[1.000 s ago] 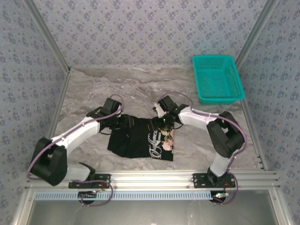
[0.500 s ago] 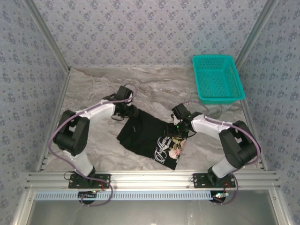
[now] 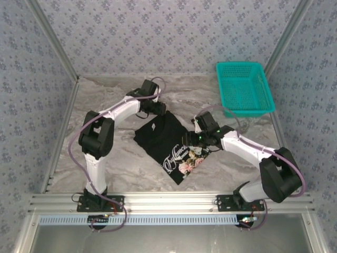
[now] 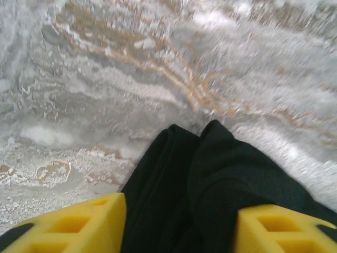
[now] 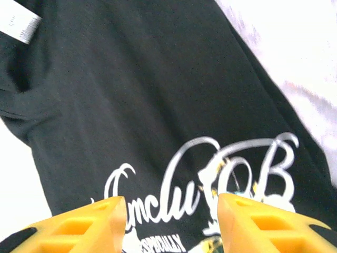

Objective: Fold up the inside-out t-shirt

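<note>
The t-shirt (image 3: 167, 141) lies in the middle of the worktop (image 3: 105, 158), a narrow black oblong set on the slant; one end points to the far left corner, and the end with the floral print (image 3: 188, 159) points to the near edge; the teal basket (image 3: 239, 66) stands well apart in the far right corner.

My left gripper (image 3: 156, 109) is at the shirt's far end; from my left wrist, its yellow fingers (image 4: 79, 224) stand apart with a bunched ridge of cloth (image 4: 210, 174) between them on the marble; I see no squeeze on it. My right gripper (image 3: 201, 138) hangs over the shirt's right edge, beside the print; from my right wrist, its fingers (image 5: 79, 229) are apart too, holding nothing, with the white lettering (image 5: 200, 179) flat beneath them and a white label (image 5: 18, 21) at the cloth's edge.

I judge the folding to be partly done; the sides look turned in, and the lengthwise fold is what remains. The next move calls for me to close my left fingers on that far ridge, taking all layers at once, while my right gripper pins or lifts the matching edge; then both should carry the far end over toward the print; a slipped layer would spoil the packet.
</note>
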{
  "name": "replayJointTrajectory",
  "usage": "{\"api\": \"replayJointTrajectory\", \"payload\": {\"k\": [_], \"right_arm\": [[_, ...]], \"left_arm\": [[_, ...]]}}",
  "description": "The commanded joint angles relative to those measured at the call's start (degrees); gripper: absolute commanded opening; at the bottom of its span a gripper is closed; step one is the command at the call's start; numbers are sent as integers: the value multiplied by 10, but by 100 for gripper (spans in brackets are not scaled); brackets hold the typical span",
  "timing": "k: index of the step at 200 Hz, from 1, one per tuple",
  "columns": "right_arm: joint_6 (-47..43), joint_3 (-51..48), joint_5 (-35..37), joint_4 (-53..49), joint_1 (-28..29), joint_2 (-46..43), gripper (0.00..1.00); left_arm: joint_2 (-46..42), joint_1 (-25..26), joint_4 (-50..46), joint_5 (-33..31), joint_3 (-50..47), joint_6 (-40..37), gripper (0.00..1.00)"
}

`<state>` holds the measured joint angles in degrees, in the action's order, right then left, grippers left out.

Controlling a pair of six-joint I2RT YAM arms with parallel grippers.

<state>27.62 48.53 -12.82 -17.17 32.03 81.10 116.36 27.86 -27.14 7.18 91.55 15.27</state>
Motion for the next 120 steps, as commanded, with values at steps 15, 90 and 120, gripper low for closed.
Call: {"api": "replayJointTrajectory", "payload": {"k": [15,90,120], "right_arm": [[-33,64,-1,86,-33,54,53],[-54,241,-25,101,-56,250,55],[-81,310,-33,79,-56,322,59]], "left_arm": [[-52,-22,-21,53,-24,-17,66],[-182,-76,23,35,-169,31,81],[-281,-104,24,23,-297,96,78]]}}
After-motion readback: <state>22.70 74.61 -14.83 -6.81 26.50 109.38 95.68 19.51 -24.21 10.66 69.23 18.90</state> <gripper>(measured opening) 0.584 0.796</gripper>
